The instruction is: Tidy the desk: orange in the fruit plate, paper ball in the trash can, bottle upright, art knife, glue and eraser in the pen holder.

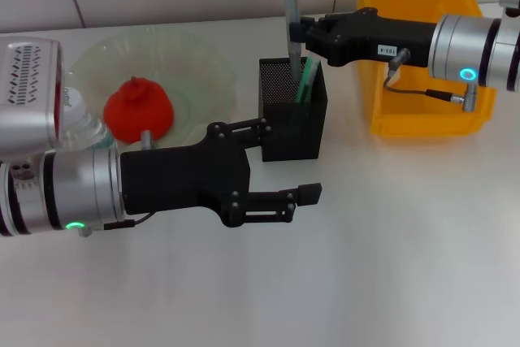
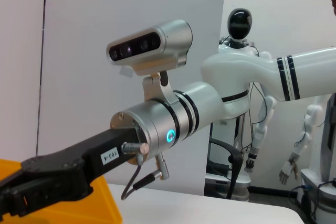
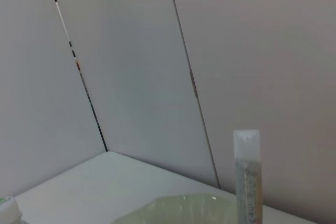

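Here the right gripper is pinching a grey glue stick upright over the black pen holder, while the left gripper is hanging open nearby, holding nothing.

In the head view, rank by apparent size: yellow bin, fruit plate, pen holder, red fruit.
1-2. Fruit plate and yellow bin: look alike, both partly hidden.
3. Pen holder.
4. Red fruit, close to the holder in size.
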